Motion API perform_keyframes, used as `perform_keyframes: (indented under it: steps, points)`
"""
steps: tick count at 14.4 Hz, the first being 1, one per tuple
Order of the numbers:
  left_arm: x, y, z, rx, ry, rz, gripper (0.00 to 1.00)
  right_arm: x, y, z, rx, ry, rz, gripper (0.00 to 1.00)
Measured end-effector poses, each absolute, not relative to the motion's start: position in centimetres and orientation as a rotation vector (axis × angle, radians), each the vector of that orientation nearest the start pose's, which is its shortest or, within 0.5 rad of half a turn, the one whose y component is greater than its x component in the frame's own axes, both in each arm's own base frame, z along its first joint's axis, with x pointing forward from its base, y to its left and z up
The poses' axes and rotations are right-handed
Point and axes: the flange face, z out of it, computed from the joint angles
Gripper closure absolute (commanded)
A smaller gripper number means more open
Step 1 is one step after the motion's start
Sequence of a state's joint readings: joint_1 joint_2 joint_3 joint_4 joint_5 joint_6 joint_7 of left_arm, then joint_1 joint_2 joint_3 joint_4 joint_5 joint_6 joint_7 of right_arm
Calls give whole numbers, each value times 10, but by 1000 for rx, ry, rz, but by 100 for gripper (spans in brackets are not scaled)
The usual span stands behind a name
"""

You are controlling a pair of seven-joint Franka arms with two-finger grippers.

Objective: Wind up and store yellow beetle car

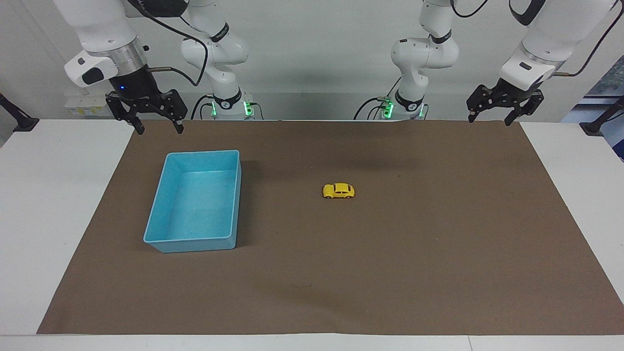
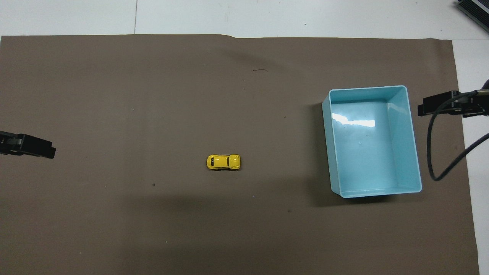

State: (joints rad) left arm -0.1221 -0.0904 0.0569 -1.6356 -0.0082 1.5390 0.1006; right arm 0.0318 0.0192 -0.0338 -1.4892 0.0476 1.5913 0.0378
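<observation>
The yellow beetle car (image 1: pixel 339 190) stands on its wheels on the brown mat, near the middle of the table; it also shows in the overhead view (image 2: pixel 223 162). The empty blue bin (image 1: pixel 161 214) sits toward the right arm's end of the table, its rim (image 2: pixel 416 160) seen from above. My left gripper (image 1: pixel 490 117) hangs open and empty over the mat's edge at the left arm's end. My right gripper (image 1: pixel 158 126) hangs open and empty over the mat's edge next to the bin's robot-side corner. Both are well away from the car.
The brown mat (image 1: pixel 390 273) covers most of the white table (image 1: pixel 48 195). A black cable (image 2: pixel 435 152) loops down from the right arm beside the bin. One finger of each gripper shows at the overhead view's edges.
</observation>
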Motion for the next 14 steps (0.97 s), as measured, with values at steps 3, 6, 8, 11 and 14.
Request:
perform_keyframes:
  steps: [3,6,8,11,14]
  points:
    - [523,-45,642,-3137,313,-25,0,563,4,654,-3090,60,-127,0]
    - [522,-60,642,-3120,440,-23,0,563,4,654,-3090,60,-127,0]
    - [521,-66,641,-3097,576,-14,0,563,4,654,-3090,60,-127,0]
    - [519,-73,640,-3038,832,2,0,563,4,654,-3090,60,-127,0]
    - [516,-85,639,-2950,1107,14,0,563,4,654,-3090,60,-127,0]
